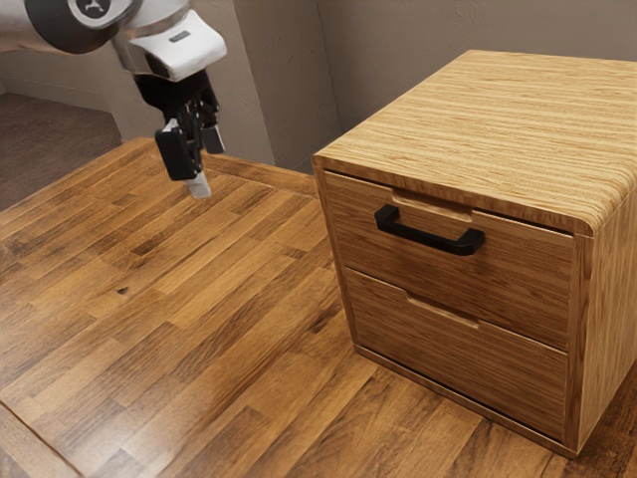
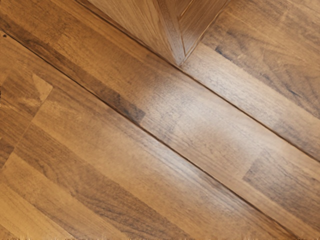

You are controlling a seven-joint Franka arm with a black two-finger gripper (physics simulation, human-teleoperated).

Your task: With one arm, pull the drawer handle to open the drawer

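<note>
Black two-finger gripper (image 1: 199, 177), fingers apart; black bar handle (image 1: 430, 237) of upper wooden drawer (image 1: 503, 284) at 4 o'clock: straddle squarely, pull straight.

You're seeing cabinet (image 1: 518, 110) showing pale oak, fine straight grain running across; handle (image 1: 428, 237) showing solid black; table (image 1: 149, 299) showing warm brown staves, light and dark alternating; claw (image 1: 198, 182) showing black under white arm shell (image 1: 174, 40).

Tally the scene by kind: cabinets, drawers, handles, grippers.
cabinet: 1
drawers: 2, the upper drawer and the lower drawer
black handle: 1
gripper: 1
Total: 5
</note>
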